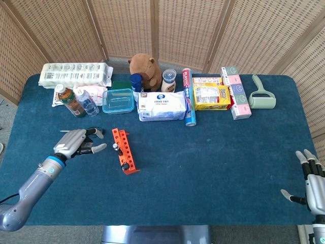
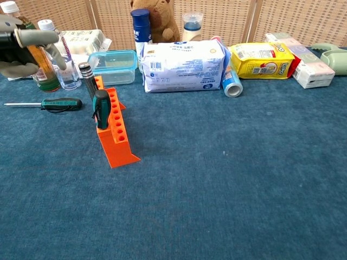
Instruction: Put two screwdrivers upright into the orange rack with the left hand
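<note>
The orange rack (image 1: 125, 151) (image 2: 115, 133) stands left of the table's middle. Two screwdrivers stand upright in it: a green-and-black handled one (image 2: 101, 109) near the front and a dark grey-handled one (image 2: 86, 78) near the middle. Another green-handled screwdriver (image 2: 53, 103) lies flat on the cloth left of the rack, partly hidden under my hand in the head view. My left hand (image 1: 76, 142) (image 2: 24, 46) hovers left of the rack above that lying screwdriver, fingers spread, holding nothing. My right hand (image 1: 311, 180) rests open at the table's right front edge.
A row of goods lines the back: bottles (image 1: 71, 101), a clear blue-lidded box (image 1: 118, 100), a wipes pack (image 1: 162, 105), a plush toy (image 1: 144, 65), a yellow pack (image 1: 212, 96), boxes (image 1: 236, 93) and a lint roller (image 1: 262, 94).
</note>
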You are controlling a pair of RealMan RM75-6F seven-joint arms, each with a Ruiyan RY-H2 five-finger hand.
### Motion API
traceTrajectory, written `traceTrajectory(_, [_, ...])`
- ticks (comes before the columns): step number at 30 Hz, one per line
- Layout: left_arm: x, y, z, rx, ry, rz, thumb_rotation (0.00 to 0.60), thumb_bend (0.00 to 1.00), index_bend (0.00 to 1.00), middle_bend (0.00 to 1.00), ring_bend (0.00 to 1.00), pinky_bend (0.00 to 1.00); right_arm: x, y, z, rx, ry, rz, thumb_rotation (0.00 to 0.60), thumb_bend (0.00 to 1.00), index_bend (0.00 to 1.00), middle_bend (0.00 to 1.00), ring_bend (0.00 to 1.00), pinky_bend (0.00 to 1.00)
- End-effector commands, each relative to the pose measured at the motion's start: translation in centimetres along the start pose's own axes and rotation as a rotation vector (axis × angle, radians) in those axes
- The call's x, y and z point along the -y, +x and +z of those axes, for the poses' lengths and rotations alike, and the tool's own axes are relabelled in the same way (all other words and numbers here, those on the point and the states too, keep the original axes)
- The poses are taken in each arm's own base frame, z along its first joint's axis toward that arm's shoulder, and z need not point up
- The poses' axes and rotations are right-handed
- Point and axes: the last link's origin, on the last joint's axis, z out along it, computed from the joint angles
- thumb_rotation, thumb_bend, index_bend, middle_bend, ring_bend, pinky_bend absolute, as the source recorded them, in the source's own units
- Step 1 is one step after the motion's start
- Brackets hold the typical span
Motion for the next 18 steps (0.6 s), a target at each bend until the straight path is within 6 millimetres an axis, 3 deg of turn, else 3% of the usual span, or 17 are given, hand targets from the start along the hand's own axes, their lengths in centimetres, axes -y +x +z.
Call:
traceTrajectory(1, [0.01,-0.05,0.18,0.015,0.002,0.072,0.0,0.0,0.34,0.99,0.99,1.0,0.0,0.0,-0.01,0.0,-0.001,0.0,0.6,0.0,0.02,0.0,0.0,0.11])
traceTrajectory(7, [0.13,0.0,0.16,0.027,-0.017,0.126,0.0,0.0,0.36,1.0,1.0,1.0,-0.02,-0.01,0.01,0.003,-0.003,0.0,0.6,0.0,0.02,0.0,0.0,0.12])
traceTrajectory(18, [-0.3,-0.3,0.16,0.071,-0.051,0.021,0.0,0.0,0.36,1.0,1.0,1.0,-0.02,-0.05,0.06,0.004,-0.007,0.002,0.6,0.0,0.02,0.0,0.0,0.11])
